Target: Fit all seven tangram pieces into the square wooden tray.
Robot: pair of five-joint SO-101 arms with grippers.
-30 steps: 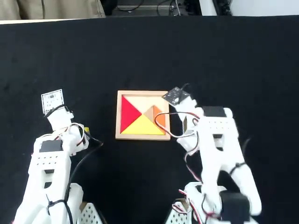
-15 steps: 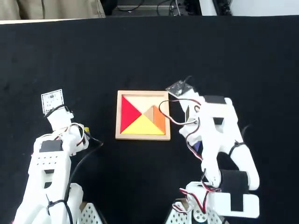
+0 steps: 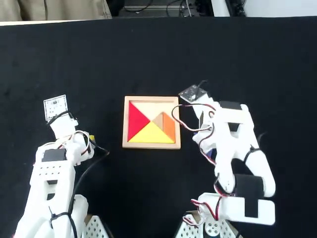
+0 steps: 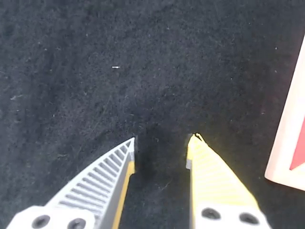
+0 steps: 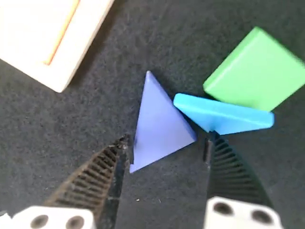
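Starting at the right gripper (image 5: 167, 138): spread wide, nothing pinched, straddling a purple triangle (image 5: 159, 129) lying flat on the black cloth (image 5: 38, 133). Just past that triangle, a blue piece (image 5: 224, 117), wedged between it and a green square (image 5: 255, 69) and touching both. Near the triangle on the other side, a corner of the square wooden tray (image 5: 52, 71).

Across to the left gripper (image 4: 163, 140): fingers parted too, holding nothing, hanging over bare cloth with the tray's edge off to one side.

From above: tray sitting between the 2 arms, right arm (image 3: 230, 134) just beside it, left arm (image 3: 54, 168) well apart. Inside, a red triangle (image 3: 136, 121), a yellow triangle (image 3: 151, 135) and an orange piece (image 3: 170, 129), with pale wood bare across the far part.

Black cloth running the full width of the table, flecked with pale lint. Beyond its far edge, a beige strip (image 3: 54, 9), dark cables (image 3: 168, 6) and a white patch (image 3: 282, 7) at the corner.
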